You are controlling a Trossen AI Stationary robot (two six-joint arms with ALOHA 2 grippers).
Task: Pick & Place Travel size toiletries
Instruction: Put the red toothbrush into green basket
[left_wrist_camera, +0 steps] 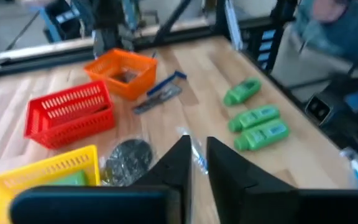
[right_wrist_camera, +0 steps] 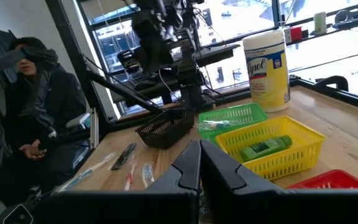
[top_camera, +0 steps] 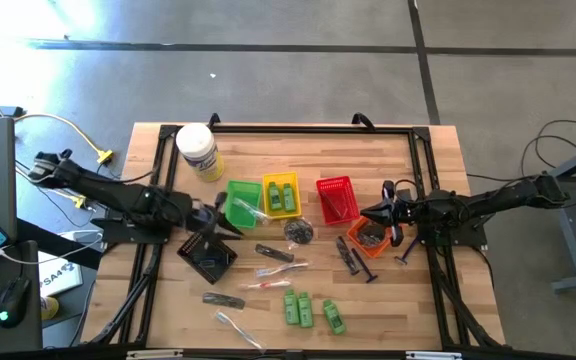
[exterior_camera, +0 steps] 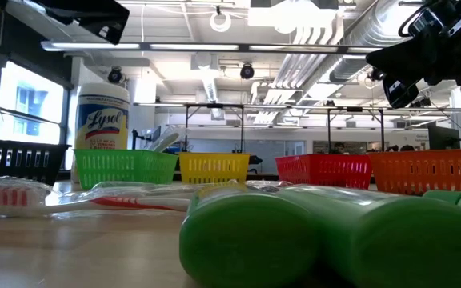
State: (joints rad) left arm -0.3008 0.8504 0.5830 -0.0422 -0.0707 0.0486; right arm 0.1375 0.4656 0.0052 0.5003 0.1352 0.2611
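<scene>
The left gripper (top_camera: pixel 230 226) hangs just beside the green basket (top_camera: pixel 244 203), fingers a sliver apart and empty. The right gripper (top_camera: pixel 371 213) hovers beyond the red basket (top_camera: pixel 336 198), fingers together and empty. Two green tubes already lie in the yellow basket (top_camera: pixel 280 195); three green tubes (top_camera: pixel 308 310), wrapped toothbrushes (top_camera: pixel 273 270) and black razors (top_camera: pixel 351 255) lie loose, nearer the camera than the green basket. Sorting seems midway; next, likely, a reach to a loose item.

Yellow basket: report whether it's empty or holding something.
Holding something. The yellow basket has two green bottles lying side by side inside; the high view shows green inside the same basket.
</scene>
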